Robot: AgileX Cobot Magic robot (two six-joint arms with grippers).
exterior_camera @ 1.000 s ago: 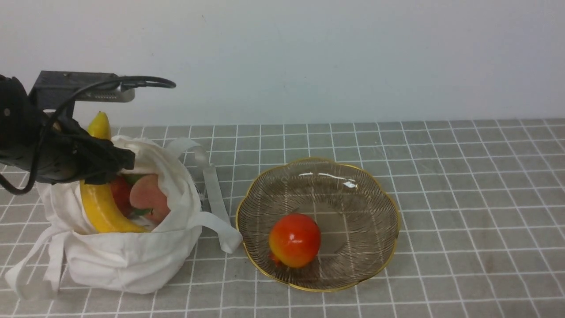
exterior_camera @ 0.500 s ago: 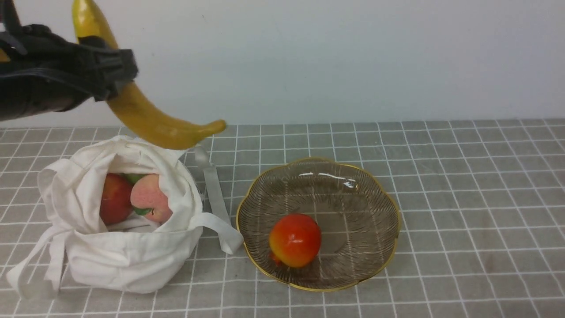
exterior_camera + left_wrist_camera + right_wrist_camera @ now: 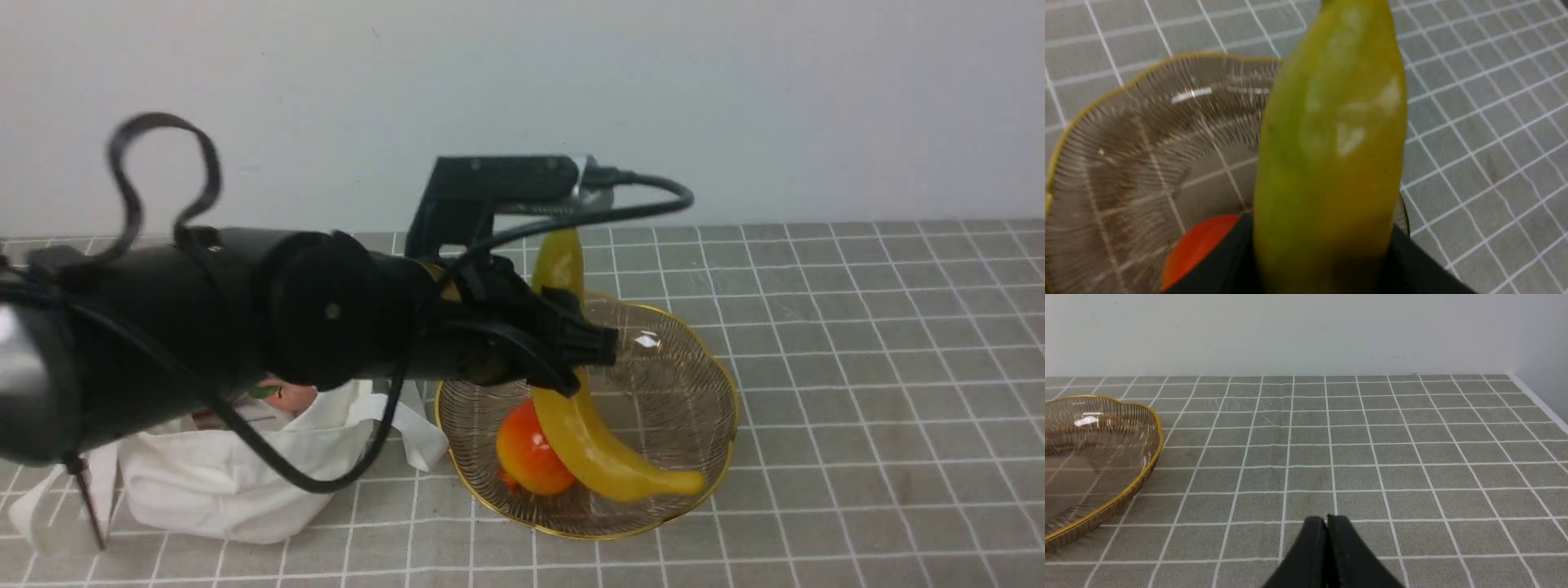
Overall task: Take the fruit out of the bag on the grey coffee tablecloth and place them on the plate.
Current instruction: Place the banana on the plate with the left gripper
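My left gripper [image 3: 571, 355] is shut on the yellow banana [image 3: 600, 457] and holds it over the smoky-brown plate [image 3: 694, 359]; the banana's lower end is at the plate beside the red-orange ball [image 3: 522, 461]. In the left wrist view the banana [image 3: 1331, 155] fills the middle, with the ball [image 3: 1196, 249] and the plate [image 3: 1126, 134] behind it. The white bag [image 3: 237, 482] sits at the left on the grey checked tablecloth [image 3: 857, 408], mostly hidden by my arm; a bit of the pink peach [image 3: 290, 396] shows. The apple is hidden. My right gripper [image 3: 1327, 522] is shut and empty, apart from the plate [image 3: 1106, 457].
A pale wall runs along the back of the table. The bag's white strap [image 3: 420, 433] lies against the plate's left rim. In the right wrist view the tablecloth's edge [image 3: 1539, 402] meets the wall at the far right.
My left arm has lifted the banana out of the bag, swung it to the right and lowered it over the plate. The ball and the bag stay put.
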